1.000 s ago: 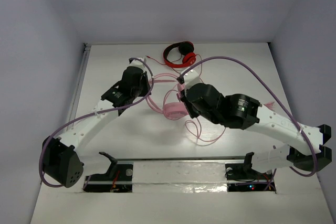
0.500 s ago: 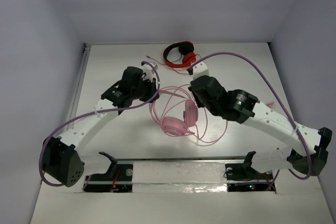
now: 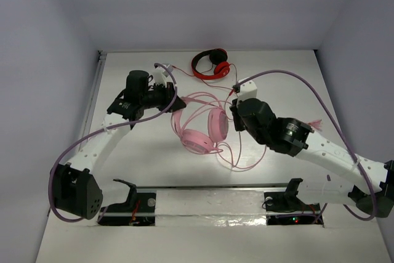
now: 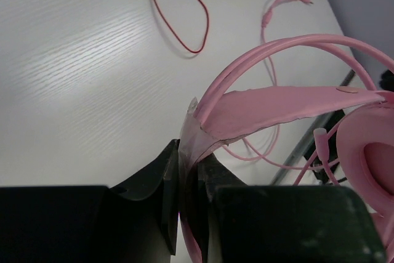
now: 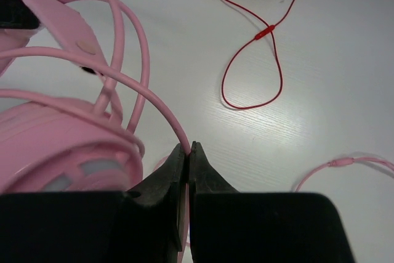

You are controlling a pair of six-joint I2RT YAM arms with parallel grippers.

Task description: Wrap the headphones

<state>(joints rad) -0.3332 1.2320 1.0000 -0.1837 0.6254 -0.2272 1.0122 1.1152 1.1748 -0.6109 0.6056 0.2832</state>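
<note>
Headphones [image 3: 196,141] headband [image 4: 277,106] pinched in left pincer [image 4: 189,155], cable [image 5: 148,95] in right pincer [image 5: 187,149]

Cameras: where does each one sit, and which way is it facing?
Top external: above, behind the bases, looking down at the table; left arm and right arm show.
Left wrist: looks along the left gripper, shut on the headband.
Right wrist: looks along the right gripper, shut on the cable.
Shared: all three show the headphones.
</note>
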